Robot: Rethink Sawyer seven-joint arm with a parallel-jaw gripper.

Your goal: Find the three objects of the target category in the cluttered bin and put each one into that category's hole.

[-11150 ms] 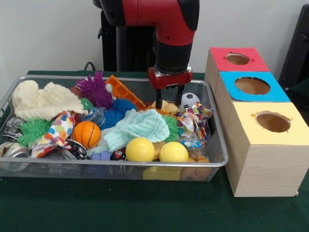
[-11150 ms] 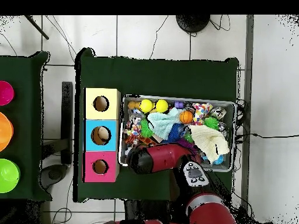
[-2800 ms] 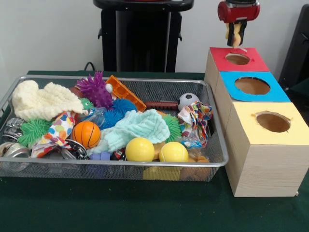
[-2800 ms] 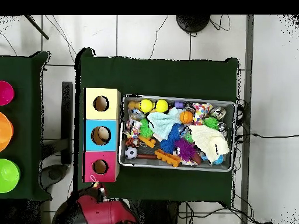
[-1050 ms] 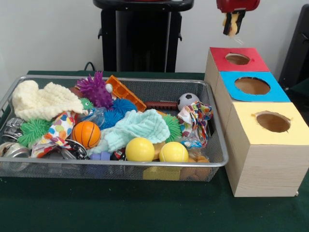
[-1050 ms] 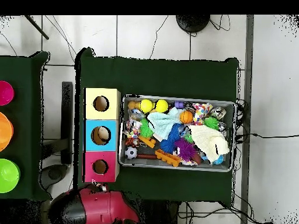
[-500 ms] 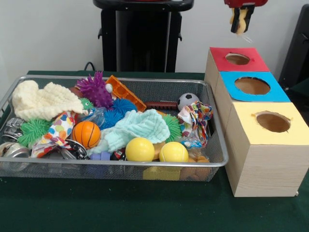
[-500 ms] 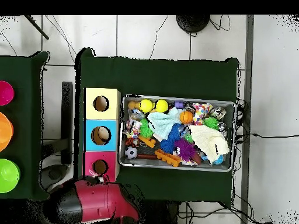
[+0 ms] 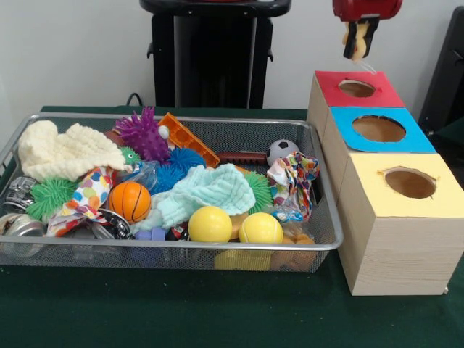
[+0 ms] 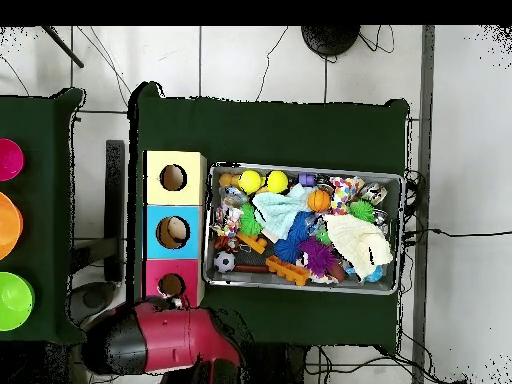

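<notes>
At the upper right of the front frame the red gripper (image 9: 357, 45) hangs above the red box (image 9: 357, 89), its dark fingers (image 9: 365, 38) clamped on a small yellow plush toy (image 9: 355, 40) that dangles just over the red box's round hole (image 9: 357, 88); toy and box are apart. In the overhead frame the red and black arm (image 10: 160, 338) lies across the lower left, its end over the near edge of the red box (image 10: 172, 286), so the gripper itself is hidden there. The three boxes stand in a touching row on the green counter (image 9: 217, 312): red, then the blue box (image 9: 377, 129), then the yellow box (image 9: 407, 185), each with a round hole in its top. Just beside them, filling the left and middle of the front frame, sits the wire mesh bin (image 9: 330, 239), heaped with clutter: a cream knitted cloth (image 9: 61, 150), a purple spiky ball (image 9: 141, 133), an orange basketball (image 9: 130, 200), a mint cloth (image 9: 206, 188), two yellow balls (image 9: 210, 223) side by side at the front rim, and a small soccer ball (image 9: 283, 150) near the back right corner.
</notes>
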